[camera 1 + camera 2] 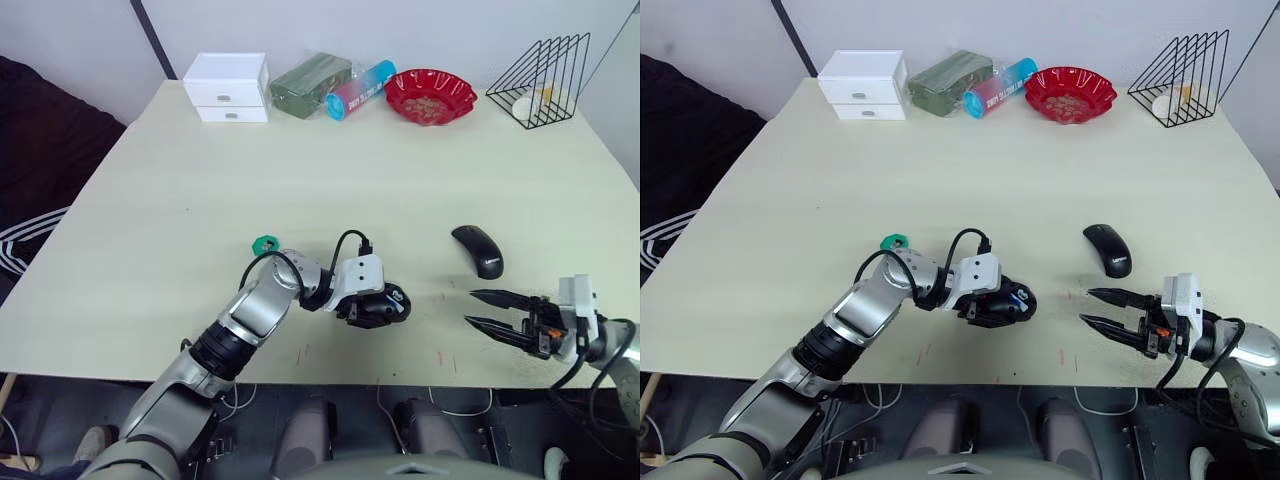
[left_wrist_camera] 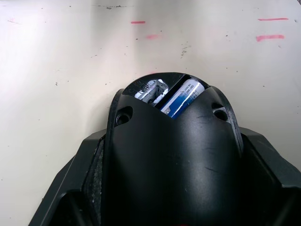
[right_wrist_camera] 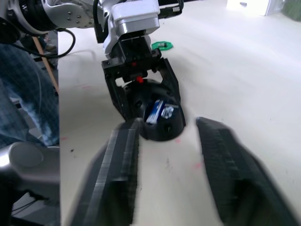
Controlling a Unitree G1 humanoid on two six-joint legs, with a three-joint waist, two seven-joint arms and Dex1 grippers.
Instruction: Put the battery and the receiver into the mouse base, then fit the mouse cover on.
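The mouse base (image 1: 385, 305) lies on the table near the front edge, with my left gripper (image 1: 372, 306) shut on its sides. In the left wrist view a blue and white battery (image 2: 182, 98) lies in the hollow of the base (image 2: 169, 155). A small silvery piece (image 2: 148, 89) sits beside the battery; I cannot tell if it is the receiver. The mouse cover (image 1: 478, 250) is a glossy black shell lying to the right, apart from the base. My right gripper (image 1: 470, 307) stands open just in front of the cover, pointing at the base, with nothing between its fingers.
A small green object (image 1: 265, 244) lies left of the base. Along the far edge stand a white drawer box (image 1: 228, 86), a green pack (image 1: 310, 84), a blue and red tube (image 1: 360, 88), a red bowl (image 1: 430, 95) and a black wire rack (image 1: 545, 75).
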